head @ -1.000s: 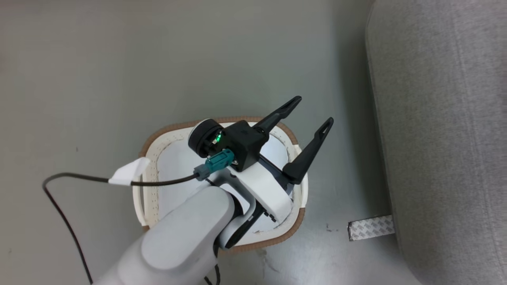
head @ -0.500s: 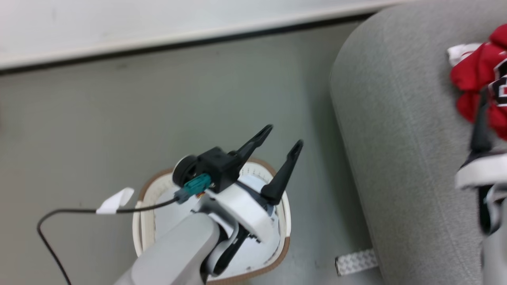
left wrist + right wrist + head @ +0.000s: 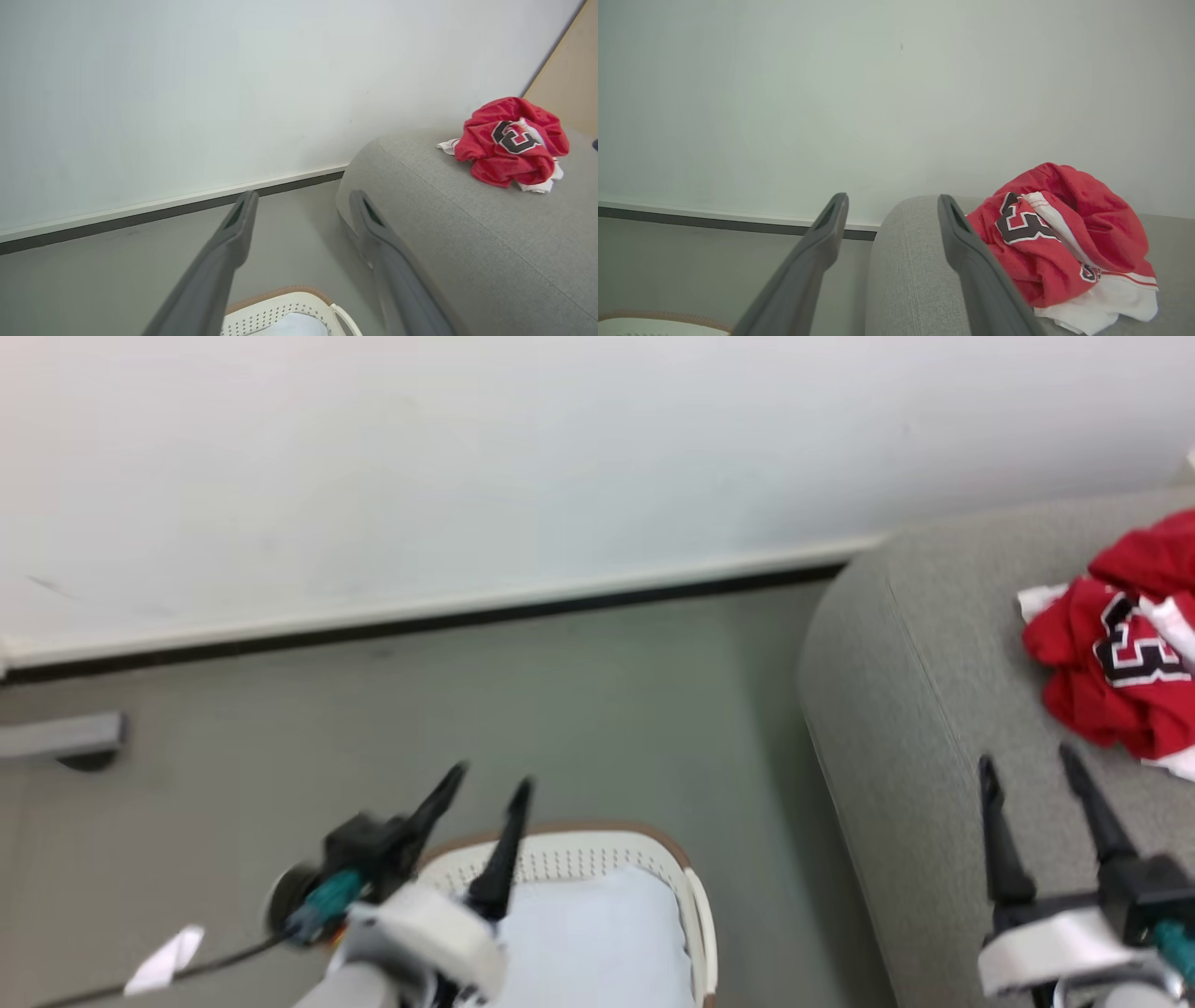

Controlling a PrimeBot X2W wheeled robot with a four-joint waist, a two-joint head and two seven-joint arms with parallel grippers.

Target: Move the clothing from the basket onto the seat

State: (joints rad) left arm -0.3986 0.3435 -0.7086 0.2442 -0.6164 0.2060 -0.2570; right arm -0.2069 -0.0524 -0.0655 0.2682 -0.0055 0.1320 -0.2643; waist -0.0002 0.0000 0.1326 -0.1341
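The red clothing [image 3: 1120, 663] lies crumpled on the light-grey seat [image 3: 915, 728], with black-white lettering facing up; it is also seen as a red heap [image 3: 511, 144] and close up [image 3: 1059, 242]. The cream basket [image 3: 597, 859] with a brown rim stands on the floor left of the seat; only a pale blue-white bottom shows inside it. My left gripper [image 3: 485, 784] is held out level, open, at the basket's far-left rim, nothing between its fingers. My right gripper [image 3: 1022, 761] stands open over the seat, just short of the clothing, not touching it.
A white wall with a pale skirting board and dark gap [image 3: 448, 616] runs behind the grey floor [image 3: 560, 709]. A grey object [image 3: 61, 737] lies on the floor at the far left. A black cable with a white tag [image 3: 163, 961] trails from my left wrist.
The head camera has tilted up, bringing the wall and the clothing on the seat into view. My right gripper has drawn back from the clothing and stands apart from it.
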